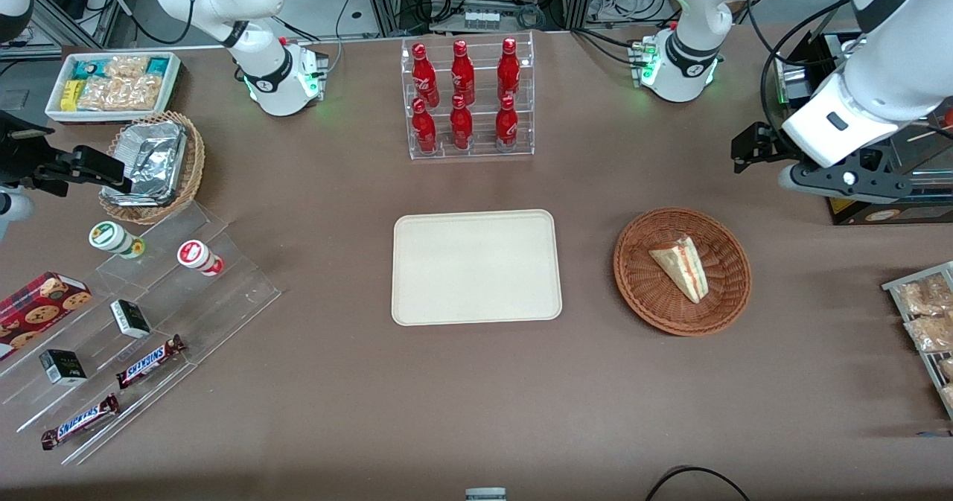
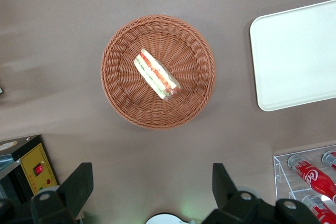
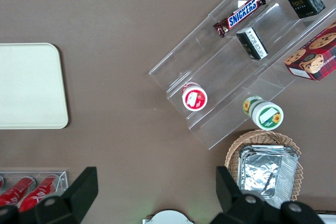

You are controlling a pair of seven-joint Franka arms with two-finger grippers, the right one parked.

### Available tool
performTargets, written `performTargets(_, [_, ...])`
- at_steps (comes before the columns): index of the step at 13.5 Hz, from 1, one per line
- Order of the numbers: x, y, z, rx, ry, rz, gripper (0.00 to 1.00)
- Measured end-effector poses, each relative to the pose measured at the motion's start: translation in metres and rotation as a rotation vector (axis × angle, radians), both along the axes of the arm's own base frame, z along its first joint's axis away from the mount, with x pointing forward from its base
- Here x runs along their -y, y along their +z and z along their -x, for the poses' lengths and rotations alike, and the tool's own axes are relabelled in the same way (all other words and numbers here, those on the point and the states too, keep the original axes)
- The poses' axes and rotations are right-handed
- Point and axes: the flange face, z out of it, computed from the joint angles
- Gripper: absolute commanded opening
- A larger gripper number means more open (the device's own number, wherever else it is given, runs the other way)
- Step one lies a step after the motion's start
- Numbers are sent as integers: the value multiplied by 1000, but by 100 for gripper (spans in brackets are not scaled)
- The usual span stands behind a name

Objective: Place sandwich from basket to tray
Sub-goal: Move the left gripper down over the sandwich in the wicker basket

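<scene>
One sandwich (image 1: 681, 266) lying flat in basket (image 1: 640, 292), beside bare tray (image 1: 476, 266). Gripper (image 2: 152, 195) spread wide, high above table, nearer the working arm's base than the basket. Probably light, soft, easily crushed; best pinched gently across the bread faces, not the filling edge.

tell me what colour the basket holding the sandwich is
Reddish-brown woven wicker basket, clearest in the left wrist view; the open gripper hangs above the table nearby.
</scene>
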Motion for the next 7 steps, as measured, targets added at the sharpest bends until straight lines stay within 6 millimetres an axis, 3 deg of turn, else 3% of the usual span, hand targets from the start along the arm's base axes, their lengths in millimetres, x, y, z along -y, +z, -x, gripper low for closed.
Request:
performTargets(4, [-21, -10, -5, -28, 41, 8, 100])
performTargets(7, [-22, -55, -12, -50, 44, 7, 100])
